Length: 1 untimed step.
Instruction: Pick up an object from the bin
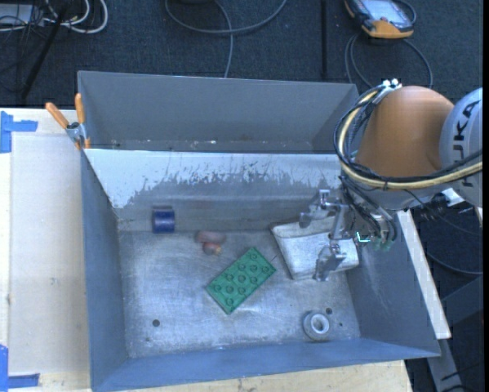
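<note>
The gripper is hovering low at the right side of the bin, its fingers spread and straddling a pale grey block that is lying there, probably so that closing pinches it across its width.

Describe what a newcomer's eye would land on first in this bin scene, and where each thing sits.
The orange-covered arm reaching in from the right stands out first, its pincer low over a pale flat piece at the right of the grey bin. Next is the green studded plate lying flat in the middle of the floor. A small blue cylinder sits near the back wall on the left.
</note>
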Each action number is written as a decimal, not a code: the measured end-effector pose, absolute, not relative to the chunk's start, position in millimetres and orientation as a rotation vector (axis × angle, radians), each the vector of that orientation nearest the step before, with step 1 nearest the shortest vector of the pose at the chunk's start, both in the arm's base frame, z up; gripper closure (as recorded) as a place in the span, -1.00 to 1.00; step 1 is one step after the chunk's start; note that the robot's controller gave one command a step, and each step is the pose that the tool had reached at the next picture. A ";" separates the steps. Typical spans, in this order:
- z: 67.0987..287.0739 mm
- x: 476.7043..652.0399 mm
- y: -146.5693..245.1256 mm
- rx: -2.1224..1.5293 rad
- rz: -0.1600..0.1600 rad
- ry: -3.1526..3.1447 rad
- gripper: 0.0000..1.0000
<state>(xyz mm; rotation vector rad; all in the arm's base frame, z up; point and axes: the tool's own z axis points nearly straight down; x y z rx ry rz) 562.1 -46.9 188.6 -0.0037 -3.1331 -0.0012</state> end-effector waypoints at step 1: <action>82.6 616.8 -97.2 0.177 -0.014 -3.123 -1.00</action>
